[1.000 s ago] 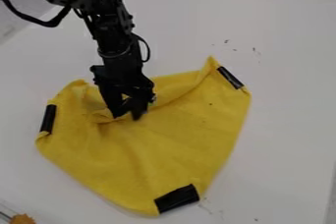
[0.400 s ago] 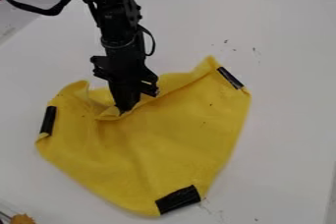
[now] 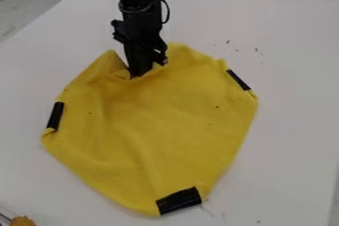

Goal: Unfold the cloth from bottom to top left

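Cloth [image 3: 169, 126] sits pinched between my closed fingers [image 3: 138, 67] at its upper fold, probably for drawing it open.

No readable text, labels, brands, numbers or signs.
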`<state>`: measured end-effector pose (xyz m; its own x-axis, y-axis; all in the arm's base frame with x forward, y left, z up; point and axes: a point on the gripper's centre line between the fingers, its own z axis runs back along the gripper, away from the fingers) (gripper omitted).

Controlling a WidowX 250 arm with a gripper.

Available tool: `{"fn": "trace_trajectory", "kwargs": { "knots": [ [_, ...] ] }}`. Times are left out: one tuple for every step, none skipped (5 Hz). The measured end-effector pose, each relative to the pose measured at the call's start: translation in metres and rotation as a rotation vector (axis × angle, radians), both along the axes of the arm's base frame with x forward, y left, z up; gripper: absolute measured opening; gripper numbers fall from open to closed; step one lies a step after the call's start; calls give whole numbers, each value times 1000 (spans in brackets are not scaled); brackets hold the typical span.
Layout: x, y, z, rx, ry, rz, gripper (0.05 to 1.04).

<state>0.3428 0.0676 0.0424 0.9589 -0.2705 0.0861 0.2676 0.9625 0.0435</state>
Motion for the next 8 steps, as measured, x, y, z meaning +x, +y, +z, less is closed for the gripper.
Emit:
{"fn": "trace_trajectory", "kwargs": {
  "knots": [
    [21,17,2,14,-3,-44,82],
    [32,20,-4,10,13,-78,102],
    [33,20,-6,10,13,-82,274],
    [36,23,-4,25,6,-83,576],
    [45,28,4,60,0,-105,856],
    [68,28,20,111,-46,-157,1022],
    [91,30,20,123,-94,-213,1011],
    [99,30,28,115,-102,-207,1008]
  ]
}}
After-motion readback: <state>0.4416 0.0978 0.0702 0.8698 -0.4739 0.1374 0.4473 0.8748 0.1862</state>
